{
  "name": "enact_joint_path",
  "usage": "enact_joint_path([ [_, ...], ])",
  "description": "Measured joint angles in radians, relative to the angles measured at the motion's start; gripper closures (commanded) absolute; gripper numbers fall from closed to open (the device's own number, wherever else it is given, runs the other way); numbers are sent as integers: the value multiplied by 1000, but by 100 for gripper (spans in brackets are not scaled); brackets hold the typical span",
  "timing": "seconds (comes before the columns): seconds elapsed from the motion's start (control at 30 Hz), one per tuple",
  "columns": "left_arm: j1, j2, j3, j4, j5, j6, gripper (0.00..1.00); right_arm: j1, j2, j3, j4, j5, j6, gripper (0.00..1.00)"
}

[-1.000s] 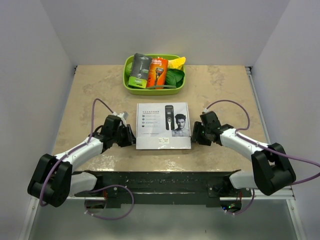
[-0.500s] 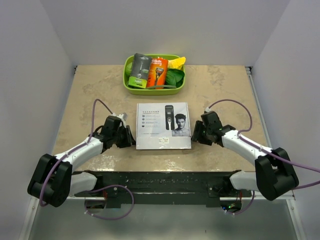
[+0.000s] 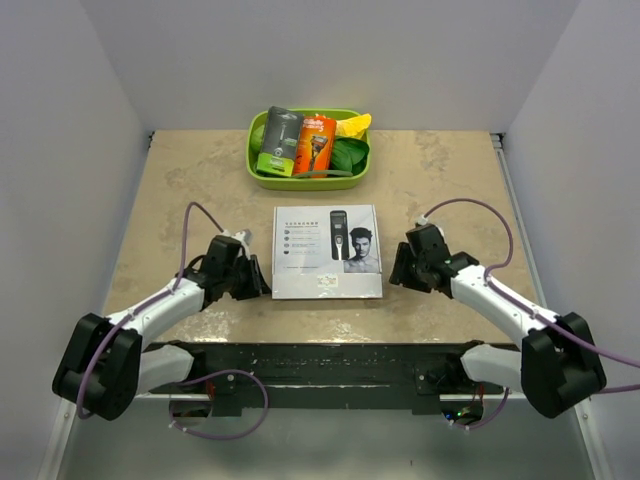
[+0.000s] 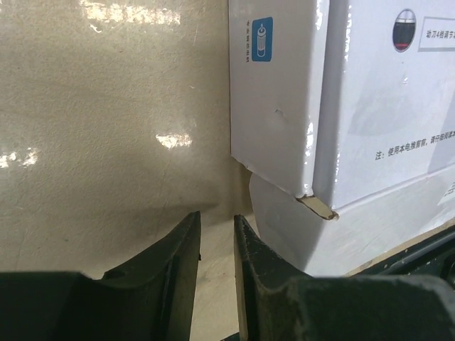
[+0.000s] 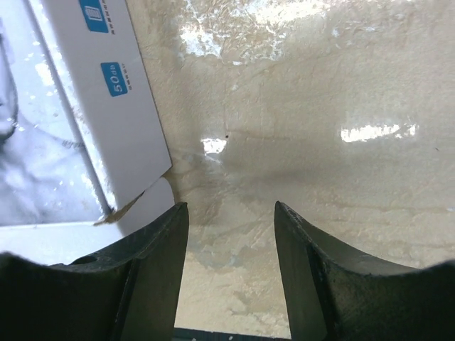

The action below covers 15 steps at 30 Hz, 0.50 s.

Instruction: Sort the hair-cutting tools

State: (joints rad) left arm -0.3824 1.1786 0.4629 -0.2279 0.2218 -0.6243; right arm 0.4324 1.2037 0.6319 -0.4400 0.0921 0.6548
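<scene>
Beige stone-look table [image 3: 450, 180], white walls on 3 sides. White card box [image 3: 328, 250] lies flat mid-table. Left gripper [image 3: 258, 279] sits just beside its left edge and right gripper [image 3: 398, 268] just beside its right edge. Neither touches the box and both are empty. Left jaws are nearly together w/ only a slim gap, right jaws approx. half apart.

No loose clipper, comb or curved piece in any view. The clipper shows only as a photo on the lid, so it's prob. inside the box.

Risks:
- Near corners of the box show a lifted, frayed flap edge in both wrist views. A fingertip could snag there and tear it, or pop the lid so the contents spill.
- If one arm touches first, the box may slide or spin on the glossy top.
- Squeezing from both sides could buckle the thin card.
- Left jaws look too narrow to take the box wall w/o opening.

Writing: Chinese print on the lid, incl. a line starting "注"; blue side tags, one reads "50". In the green basket [image 3: 262, 178] at the back, brands on the orange pack [image 3: 315, 145] and grey-green pack [image 3: 279, 140] are too small to read.
</scene>
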Motion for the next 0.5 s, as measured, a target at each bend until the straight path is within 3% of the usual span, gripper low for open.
enact_joint_path([
  [0.27,0,-115,18,-77,-28,0,71,76,-148,70,-98,17,1,48],
  [0.5,0,-194,51,-121,-39,0,71,130,-176,82,-112,-13,19,50],
])
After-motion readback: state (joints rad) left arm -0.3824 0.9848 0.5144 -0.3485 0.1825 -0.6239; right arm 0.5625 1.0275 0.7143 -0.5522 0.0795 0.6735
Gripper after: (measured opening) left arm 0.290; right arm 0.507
